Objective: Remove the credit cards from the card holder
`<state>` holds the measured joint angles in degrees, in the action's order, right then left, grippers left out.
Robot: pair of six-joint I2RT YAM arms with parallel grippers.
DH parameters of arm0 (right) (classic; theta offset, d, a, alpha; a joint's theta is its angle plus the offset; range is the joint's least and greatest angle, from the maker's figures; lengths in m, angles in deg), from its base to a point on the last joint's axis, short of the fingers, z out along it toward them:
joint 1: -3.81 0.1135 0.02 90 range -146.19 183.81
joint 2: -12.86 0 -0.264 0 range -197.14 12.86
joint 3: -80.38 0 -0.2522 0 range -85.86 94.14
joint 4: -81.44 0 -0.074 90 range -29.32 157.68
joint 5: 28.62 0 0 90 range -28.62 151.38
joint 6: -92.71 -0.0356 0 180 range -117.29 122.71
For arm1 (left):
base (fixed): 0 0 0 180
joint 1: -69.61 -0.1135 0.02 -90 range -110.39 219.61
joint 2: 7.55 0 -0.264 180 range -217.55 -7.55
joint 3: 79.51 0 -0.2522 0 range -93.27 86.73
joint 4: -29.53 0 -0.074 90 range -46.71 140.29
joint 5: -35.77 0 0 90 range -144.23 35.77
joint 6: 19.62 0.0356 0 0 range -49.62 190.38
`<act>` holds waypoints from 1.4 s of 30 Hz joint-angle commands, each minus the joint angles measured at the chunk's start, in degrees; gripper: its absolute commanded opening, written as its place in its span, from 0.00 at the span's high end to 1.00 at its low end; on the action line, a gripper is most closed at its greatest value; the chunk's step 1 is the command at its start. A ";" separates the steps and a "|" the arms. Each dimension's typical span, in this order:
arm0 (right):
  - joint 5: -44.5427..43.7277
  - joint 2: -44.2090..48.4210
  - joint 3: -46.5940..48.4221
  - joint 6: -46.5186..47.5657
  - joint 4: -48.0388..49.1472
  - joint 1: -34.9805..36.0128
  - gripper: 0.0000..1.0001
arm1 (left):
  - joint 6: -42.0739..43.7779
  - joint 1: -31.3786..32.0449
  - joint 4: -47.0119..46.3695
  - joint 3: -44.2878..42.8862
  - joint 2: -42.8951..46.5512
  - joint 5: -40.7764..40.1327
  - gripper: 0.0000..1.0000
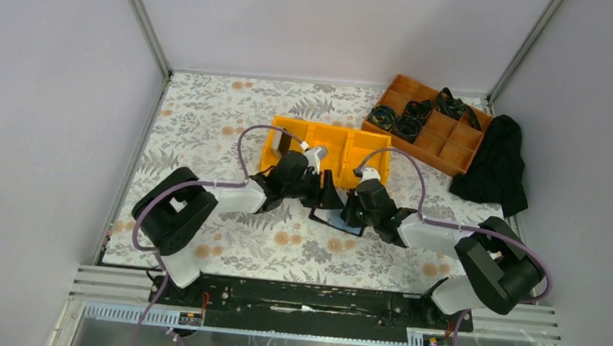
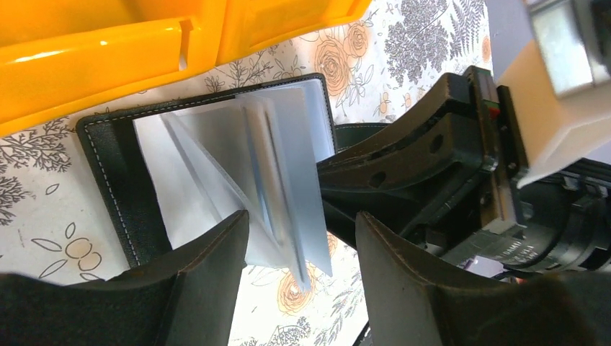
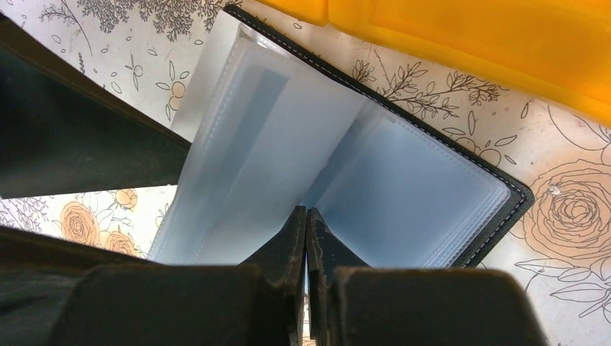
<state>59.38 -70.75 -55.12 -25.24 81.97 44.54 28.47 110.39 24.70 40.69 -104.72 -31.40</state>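
Covering the table is a pale printed sheet with grey ferns and orange blossoms. Plain light walls close it in on three sides, with metal posts in the far corners. A yellow bin sits mid-table. A brown divided tray holding dark coiled things stands at the far right, and a black cloth is heaped just beside it.

From above, both arms reach inward and meet just in front of the yellow bin. The card holder lies open on the sheet there, between the left gripper and the right gripper. At that distance the jaws cannot be read.

The wrist cameras settle them. The left one shows its own fingers spread moderately wide on either side of the fanned clear sleeves, with nothing visibly clamped. It also shows the holder's stitched black cover flat on the sheet and the right gripper coming in from the opposite side.

The right one shows its own fingers pressed together at the near edge, where the sleeves fold. I cannot tell whether a sleeve is caught between them. Only this view shows the holder's far half lying flat, its rounded corner near the bin's wall.
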 commanded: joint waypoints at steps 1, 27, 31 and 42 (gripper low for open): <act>0.60 -0.67 -0.15 -0.44 1.18 0.22 0.96 | -0.78 0.25 -3.88 -1.92 -2.39 2.70 0.37; -12.21 21.81 -0.41 -2.54 -14.76 -1.44 0.90 | -0.55 1.32 -4.28 -4.35 -4.84 5.69 0.42; -13.11 22.95 -0.59 -3.00 -14.63 -1.44 0.88 | -0.66 3.86 -3.76 -5.73 -6.31 5.83 0.42; -11.85 18.15 -0.97 -3.43 -12.49 -1.44 0.86 | -0.02 3.53 -1.63 -4.54 -4.16 3.17 0.43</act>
<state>47.91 -50.19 -56.80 -27.60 67.04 43.38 27.57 115.04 23.85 36.07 -110.81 -26.98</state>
